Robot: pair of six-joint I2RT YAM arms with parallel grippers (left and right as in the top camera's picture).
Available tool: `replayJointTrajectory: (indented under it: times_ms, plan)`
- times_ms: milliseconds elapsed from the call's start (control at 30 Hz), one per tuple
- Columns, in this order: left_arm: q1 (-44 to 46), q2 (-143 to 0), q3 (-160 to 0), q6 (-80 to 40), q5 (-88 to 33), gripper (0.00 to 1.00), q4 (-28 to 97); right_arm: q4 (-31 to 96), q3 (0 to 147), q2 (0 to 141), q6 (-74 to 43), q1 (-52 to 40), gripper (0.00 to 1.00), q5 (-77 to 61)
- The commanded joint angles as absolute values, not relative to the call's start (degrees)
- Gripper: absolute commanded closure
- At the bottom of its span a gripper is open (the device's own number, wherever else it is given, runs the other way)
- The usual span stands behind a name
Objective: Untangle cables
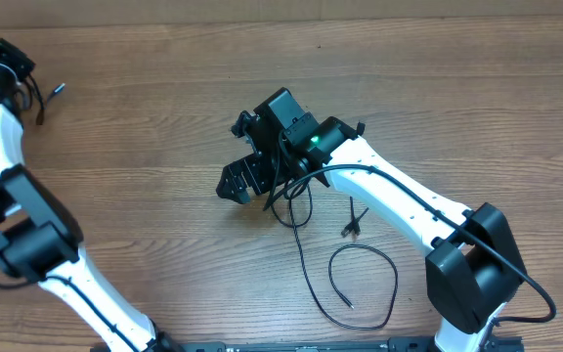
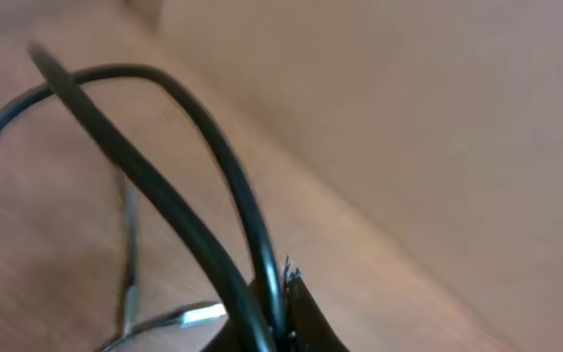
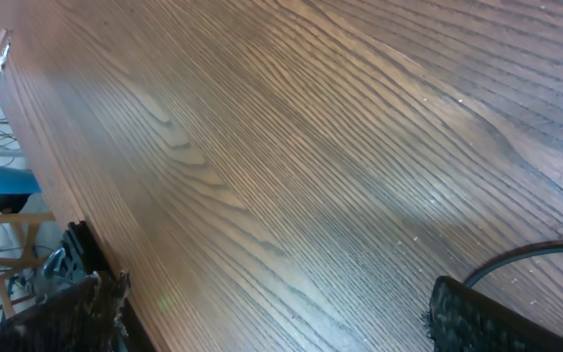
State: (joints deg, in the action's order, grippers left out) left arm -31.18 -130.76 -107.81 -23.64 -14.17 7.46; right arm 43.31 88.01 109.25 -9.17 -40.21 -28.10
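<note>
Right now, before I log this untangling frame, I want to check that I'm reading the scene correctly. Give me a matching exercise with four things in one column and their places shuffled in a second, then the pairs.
Things:
1 left gripper
2 right gripper
3 looped cable
4 green light

Places:
A lying on the table, low in the overhead view
B over mid-table, fingers apart
C just behind the right gripper
D far left, gripping the arched cable

Pairs: 1-D, 2-B, 3-A, 4-C
</note>
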Motion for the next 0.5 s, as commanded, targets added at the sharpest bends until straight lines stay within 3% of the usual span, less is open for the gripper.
replayJointTrajectory:
  times_ms: [0, 133, 267, 400, 467]
  plan:
    - [-30.2, -136.0, -112.3, -20.4, -6.4, 0.89, 10.9, 43.2, 88.1, 109.5, -9.1, -40.3, 0.0, -27.9]
    - [-30.0, -139.6, -112.4, -19.2, -6.0, 0.76, 15.0, 43.2, 88.1, 109.5, -9.1, -40.3, 0.0, -27.9]
    - [-29.1, -139.3, -113.0, -16.1, -6.0, 0.42, 19.4, 43.2, 88.1, 109.5, -9.1, -40.3, 0.0, -27.9]
    - [-28.0, -137.7, -118.4, -12.8, -0.9, 0.0, 30.3, 43.2, 88.1, 109.5, -9.1, -40.3, 0.0, -27.9]
    - [-27.5, -137.3, -123.1, -12.8, 1.7, 0.0, 37.5, 43.2, 88.1, 109.5, -9.1, -40.3, 0.0, -27.9]
